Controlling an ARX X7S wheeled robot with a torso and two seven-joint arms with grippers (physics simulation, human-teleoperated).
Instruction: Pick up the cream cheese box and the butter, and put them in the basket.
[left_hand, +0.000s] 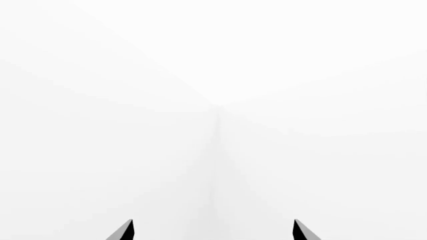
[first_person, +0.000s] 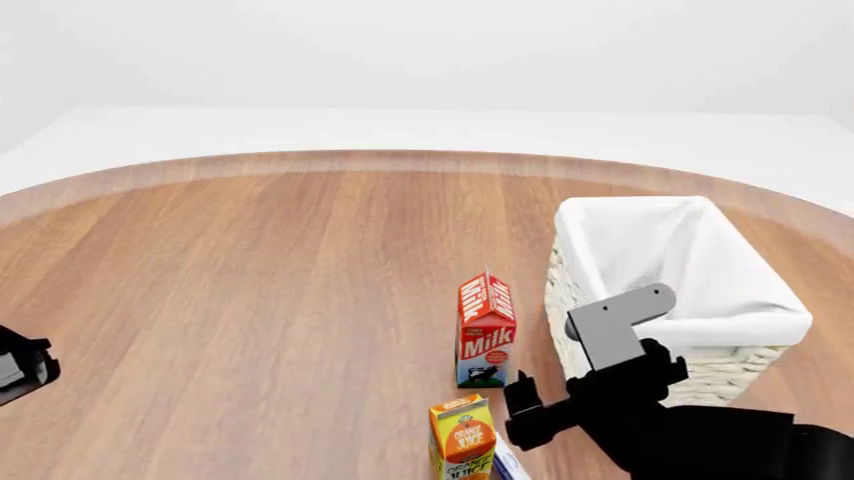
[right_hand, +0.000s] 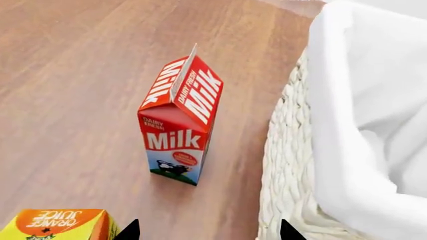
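Observation:
The basket (first_person: 747, 318), white wicker with a cloth liner, stands at the right of the wooden table; its wall (right_hand: 287, 150) fills the right wrist view's side. My right gripper (first_person: 523, 408) hovers low in front of it, open, with its fingertips (right_hand: 130, 231) wide apart and nothing between them. A thin white and blue sliver (first_person: 505, 463) beside the juice carton may be the cream cheese box; my arm hides most of it. The butter is out of view. My left gripper (left_hand: 213, 231) is open and faces only blank white.
A red milk carton (first_person: 486, 328) stands upright just left of the basket, also shown in the right wrist view (right_hand: 179, 125). An orange juice carton (first_person: 462, 438) stands nearer me, its top (right_hand: 60, 224) beside my right fingertip. The left arm's end (first_person: 20, 366) is at the far left edge.

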